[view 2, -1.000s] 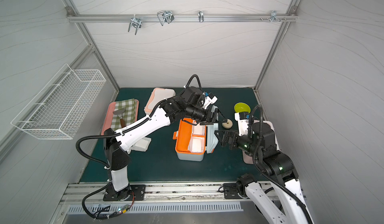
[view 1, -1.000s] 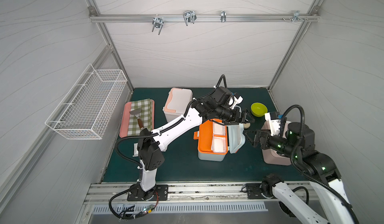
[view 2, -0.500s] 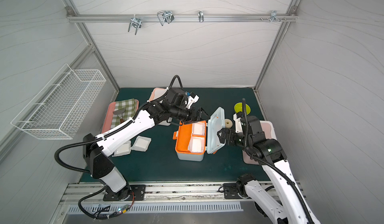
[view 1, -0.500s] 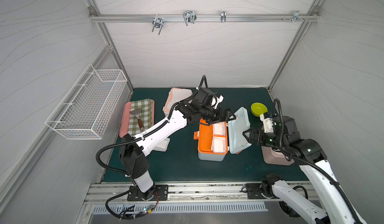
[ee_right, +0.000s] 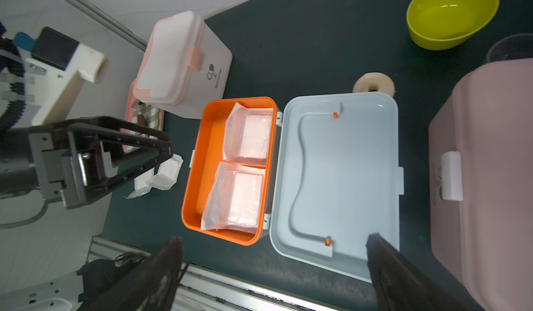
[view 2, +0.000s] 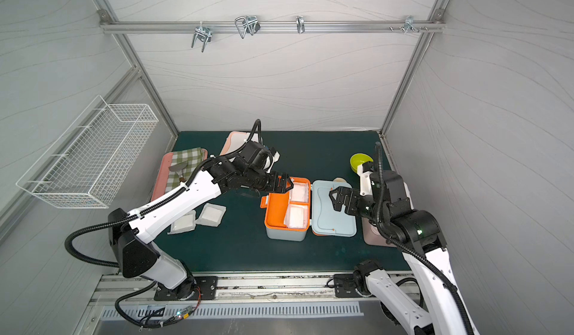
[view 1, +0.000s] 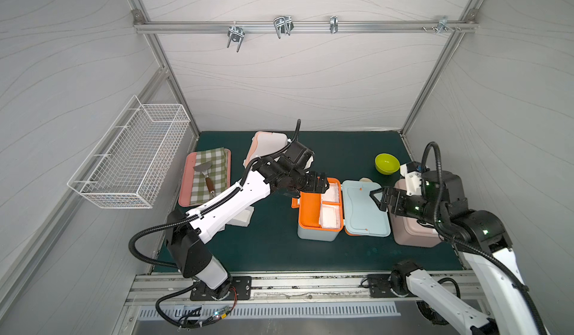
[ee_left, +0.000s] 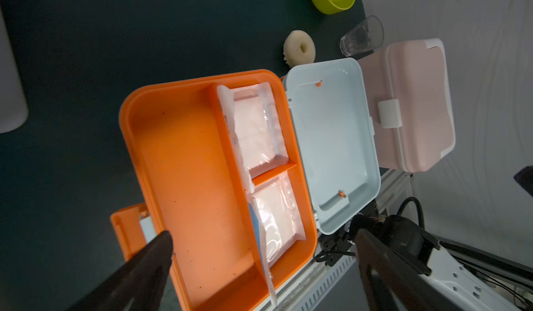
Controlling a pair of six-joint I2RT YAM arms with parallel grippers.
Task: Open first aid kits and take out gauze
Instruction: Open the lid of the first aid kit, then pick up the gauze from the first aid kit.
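Hazards were ranked by item size. Light blue plastic first aid kit with an orange inner tray (view 1: 315, 235) sat directly under the left gripper (view 1: 321, 183). Its flat blue lid (view 1: 365, 209) lay folded fully back under the right gripper (view 1: 377, 199). Both grippers were spread wide and carried nothing. Neither one pinned the kit, so a snagged pull would likely drag or tip the whole box.

Closed pale pink plastic kit (view 1: 413, 234) stood just outboard of the right gripper, beneath that arm's wrist and close beside the lid's free edge. A low sweep of the wrist could strike it or shove it against the lid. Closed white kit with peach trim (view 1: 264, 142) stood behind the left gripper, near that arm's wrist, so a careless retreat risked a knock.

Wrapped square white gauze pads (ee_right: 249, 135) occupied the two small tray compartments on the hinge side, below the left gripper. Each pad nearly filled its compartment, so descending fingers (ee_left: 155, 254) might land on the orange walls instead of beside a pad. Slack clear film rode up over the divider. A pinch on film alone might slip, tear the wrapper, or lift both packets together. Two further wrapped pads (view 2: 212, 213) lay on the dark green mat (view 2: 242, 255) well to the left of the left gripper, beside its forearm, where a swing could scatter them.

Cream foam ring (ee_right: 373, 84) sat against the lid's far edge, ahead of the right gripper. Any shift of the lid would likely displace it.
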